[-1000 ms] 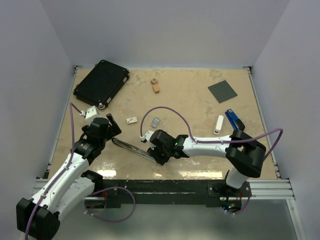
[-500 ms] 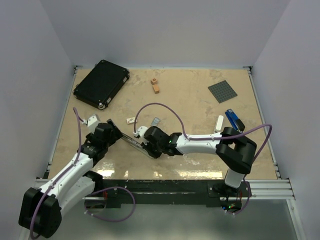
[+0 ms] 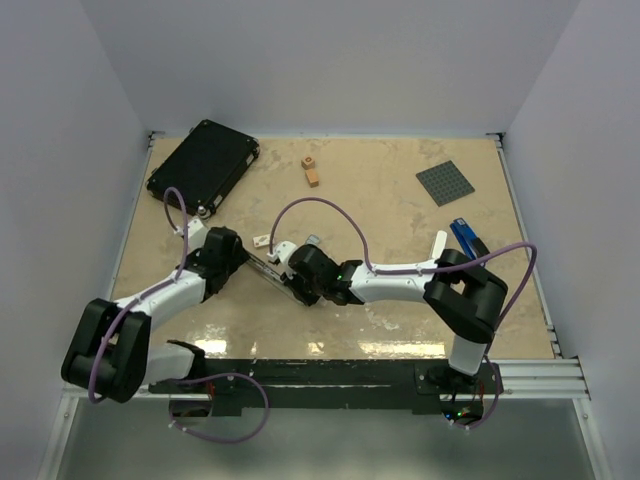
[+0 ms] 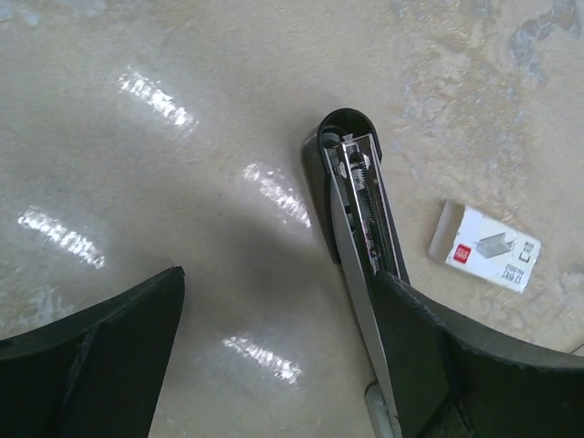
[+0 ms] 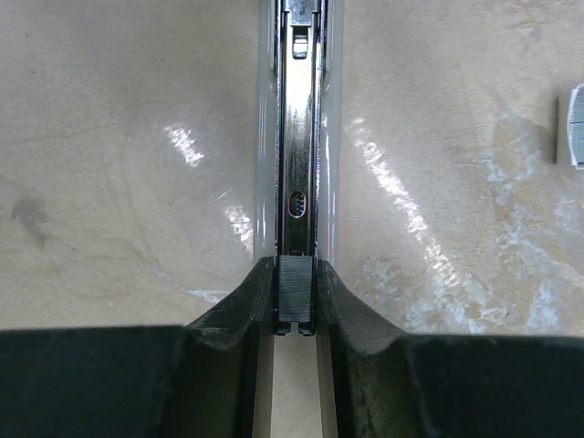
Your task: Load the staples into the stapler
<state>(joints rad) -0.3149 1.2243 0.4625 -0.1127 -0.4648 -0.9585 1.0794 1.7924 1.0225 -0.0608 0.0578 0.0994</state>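
Note:
The stapler (image 3: pixel 262 268) lies open on the table between my two grippers. In the left wrist view its black top end (image 4: pixel 347 132) and silver rail show. My right gripper (image 3: pixel 287 276) is shut on the stapler's silver channel (image 5: pixel 297 137), fingers (image 5: pixel 356 310) pressed on both sides. My left gripper (image 3: pixel 238 257) is open wide, and its right finger (image 4: pixel 474 365) sits over the stapler's rail. The staples (image 3: pixel 312 240), a small grey block, lie just behind the right wrist and show at the right edge of the right wrist view (image 5: pixel 572 126).
A white staple box (image 3: pixel 262 241) lies beside the stapler and also shows in the left wrist view (image 4: pixel 484 248). A black case (image 3: pixel 204 165) is at the back left, with orange blocks (image 3: pixel 311 172) in the middle. At the right are a grey plate (image 3: pixel 445 183), a blue stapler (image 3: pixel 466 238) and a white bar (image 3: pixel 438 245).
My right gripper has carried the stapler away from the near edge and to the left. My left arm has stretched out low, bringing its open gripper to the stapler's left end.

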